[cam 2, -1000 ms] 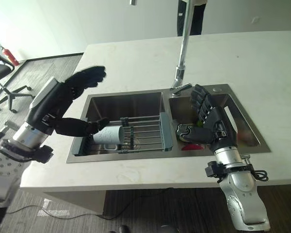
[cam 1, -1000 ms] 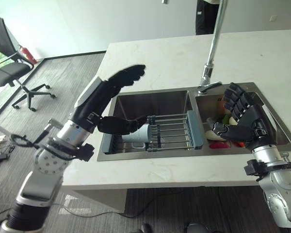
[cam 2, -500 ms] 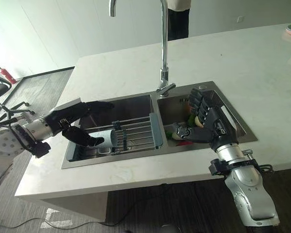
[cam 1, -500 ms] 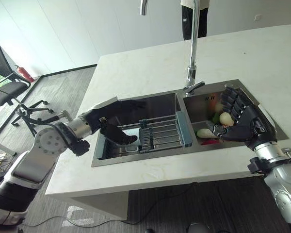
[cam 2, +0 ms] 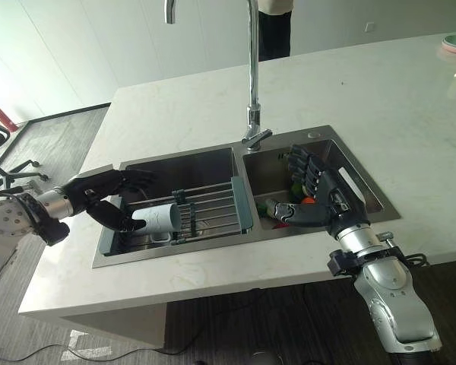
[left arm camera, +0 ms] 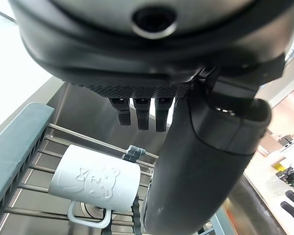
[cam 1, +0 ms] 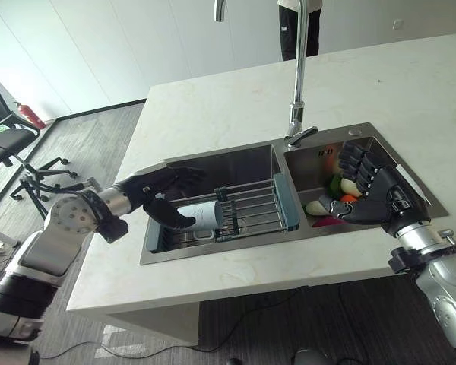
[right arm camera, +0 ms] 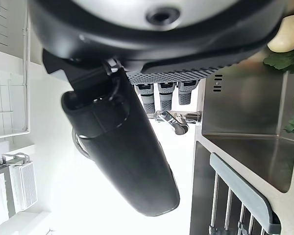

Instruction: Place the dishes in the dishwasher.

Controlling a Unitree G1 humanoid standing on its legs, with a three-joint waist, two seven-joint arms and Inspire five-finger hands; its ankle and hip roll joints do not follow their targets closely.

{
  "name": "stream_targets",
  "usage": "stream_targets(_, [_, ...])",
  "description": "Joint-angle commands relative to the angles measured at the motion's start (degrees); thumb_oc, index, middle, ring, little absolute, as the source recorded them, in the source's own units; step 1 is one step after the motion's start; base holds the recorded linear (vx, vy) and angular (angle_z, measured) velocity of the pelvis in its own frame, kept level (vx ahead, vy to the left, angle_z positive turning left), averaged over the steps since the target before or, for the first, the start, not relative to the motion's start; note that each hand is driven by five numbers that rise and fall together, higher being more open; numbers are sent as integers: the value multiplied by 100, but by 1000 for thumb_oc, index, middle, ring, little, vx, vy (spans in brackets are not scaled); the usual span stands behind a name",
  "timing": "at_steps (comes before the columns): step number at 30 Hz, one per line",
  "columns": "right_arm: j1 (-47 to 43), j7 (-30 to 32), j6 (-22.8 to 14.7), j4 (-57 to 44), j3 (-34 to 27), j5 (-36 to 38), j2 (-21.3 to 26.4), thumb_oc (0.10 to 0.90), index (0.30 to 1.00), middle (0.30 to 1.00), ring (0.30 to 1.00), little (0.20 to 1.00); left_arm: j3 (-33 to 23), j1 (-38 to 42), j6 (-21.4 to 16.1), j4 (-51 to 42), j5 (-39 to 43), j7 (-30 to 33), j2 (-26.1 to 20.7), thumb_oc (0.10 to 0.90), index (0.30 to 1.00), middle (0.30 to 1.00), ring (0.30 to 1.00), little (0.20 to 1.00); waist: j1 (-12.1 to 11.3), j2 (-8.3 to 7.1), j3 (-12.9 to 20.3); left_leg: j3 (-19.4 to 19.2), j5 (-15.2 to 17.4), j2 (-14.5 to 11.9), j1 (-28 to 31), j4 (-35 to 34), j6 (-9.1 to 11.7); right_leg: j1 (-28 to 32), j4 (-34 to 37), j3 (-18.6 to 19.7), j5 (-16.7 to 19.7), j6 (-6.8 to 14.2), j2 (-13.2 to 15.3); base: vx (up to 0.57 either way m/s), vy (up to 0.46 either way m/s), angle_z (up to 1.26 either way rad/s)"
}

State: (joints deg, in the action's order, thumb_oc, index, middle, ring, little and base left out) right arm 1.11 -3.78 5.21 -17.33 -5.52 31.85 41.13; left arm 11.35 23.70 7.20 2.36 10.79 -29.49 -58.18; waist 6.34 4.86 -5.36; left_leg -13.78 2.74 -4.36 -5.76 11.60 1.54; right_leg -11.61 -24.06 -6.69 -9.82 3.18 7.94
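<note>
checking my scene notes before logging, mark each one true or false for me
1. The mug lies on its side on the rack. True.
2. The left hand grips the mug. False: its fingers are open above the mug, with the thumb at the mug's rim.
3. The rack sits over the left basin of the sink. True.
4. The right hand rests on the counter. False: it hangs open over the right basin.
5. Vegetables lie in the right basin. True.
</note>
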Motion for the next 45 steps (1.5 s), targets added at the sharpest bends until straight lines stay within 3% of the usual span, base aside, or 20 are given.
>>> stream_targets(1, [-904, -76, -562, -317, -204, 176, 216, 800, 900, 900, 900, 900, -228, 905, -438, -7, -174, 316, -482, 800, 900, 900, 900, 900, 117, -121, 362, 89, 1089, -226, 198, 559, 191, 516, 687, 3, 33, 595, -43, -23, 18, -3])
stream_targets(15, [-914, -212, -593, -241, -233, 100, 190, 800, 900, 900, 900, 900, -48, 979, -714, 510, -867, 355, -272, 800, 900, 900, 900, 900, 170, -192, 402, 18, 1110, -234, 210, 559, 163, 540, 687, 6, 4, 562, -77, -16, 10, -7])
stream_targets(45, [-769, -389, -618, -119, -319, -104, 154, 800, 900, 900, 900, 900, 287, 1047, -755, 1539, -1223, 195, -8, 800, 900, 900, 900, 900, 397, -170, 374, -169, 1166, -260, 318, 559, 133, 523, 687, 187, 18, 584, -132, 7, 1, -2])
